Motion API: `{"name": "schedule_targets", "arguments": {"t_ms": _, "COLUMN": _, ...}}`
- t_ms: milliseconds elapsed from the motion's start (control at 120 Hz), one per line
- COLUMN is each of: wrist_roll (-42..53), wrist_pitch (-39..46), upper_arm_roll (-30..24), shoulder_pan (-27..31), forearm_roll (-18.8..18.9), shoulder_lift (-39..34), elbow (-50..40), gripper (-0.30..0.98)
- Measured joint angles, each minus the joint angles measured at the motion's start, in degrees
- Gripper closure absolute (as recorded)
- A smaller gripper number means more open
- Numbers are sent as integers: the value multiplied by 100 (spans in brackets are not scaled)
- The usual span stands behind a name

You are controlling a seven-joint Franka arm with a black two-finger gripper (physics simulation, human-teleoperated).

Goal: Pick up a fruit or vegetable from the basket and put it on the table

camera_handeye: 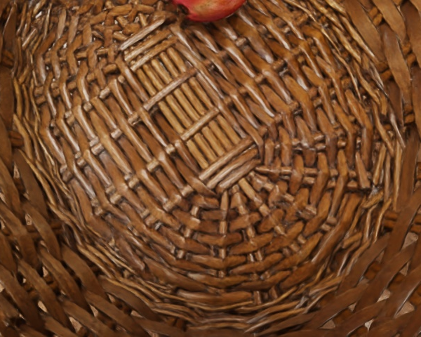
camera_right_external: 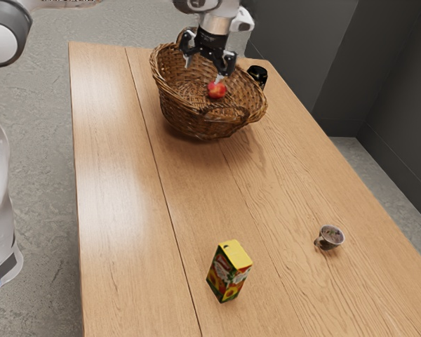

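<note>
The gripper (camera_right_external: 203, 70) stood wide, its 2 fingers parted over the basket (camera_right_external: 189, 119). The red fruit (camera_right_external: 216, 90) lay inside, lower and off to one side of the gripper. Well away on the surface (camera_right_external: 119, 210), a yellow-topped carton (camera_right_external: 228, 274) carried lettering too small to read.

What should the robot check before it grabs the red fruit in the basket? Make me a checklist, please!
1. Red fruit in the basket: ok.
2. End effector open: ok.
3. Fruit between the two fingers: not ok, it's off to one side.
4. Fruit clear of the basket's wall: cannot tell.
5. Bare spot on the table for it: ok, between the basket and the yellow-topped carton.
</note>
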Motion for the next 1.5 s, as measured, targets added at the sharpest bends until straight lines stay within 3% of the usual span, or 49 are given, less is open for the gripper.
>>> {"name": "schedule_targets", "arguments": {"t_ms": 275, "wrist_roll": 1257, "wrist_pitch": 1178, "upper_arm_roll": 298, "shoulder_pan": 598, "forearm_roll": -15, "shoulder_lift": 401, "elbow": -112, "gripper": 0}}
{"name": "schedule_targets", "arguments": {"t_ms": 600, "wrist_roll": 2257, "wrist_pitch": 2060, "upper_arm_roll": 302, "shoulder_pan": 527, "forearm_roll": -235, "shoulder_lift": 933, "elbow": -87, "gripper": 0}}
{"name": "schedule_targets", "arguments": {"t_ms": 883, "wrist_roll": 2787, "wrist_pitch": 2363, "upper_arm_roll": 426, "shoulder_pan": 490, "forearm_roll": -382, "shoulder_lift": 1084, "elbow": -95, "gripper": 0}}
{"name": "schedule_targets", "arguments": {"t_ms": 1167, "wrist_roll": 3121, "wrist_pitch": 2488, "upper_arm_roll": 482, "shoulder_pan": 1122, "forearm_roll": -386, "shoulder_lift": 1249, "elbow": -50, "gripper": 0}}
{"name": "schedule_targets", "arguments": {"t_ms": 1500, "wrist_roll": 3355, "wrist_pitch": 2737, "upper_arm_roll": 454, "shoulder_pan": 922, "forearm_roll": -507, "shoulder_lift": 1690, "elbow": 317, "gripper": 1}}
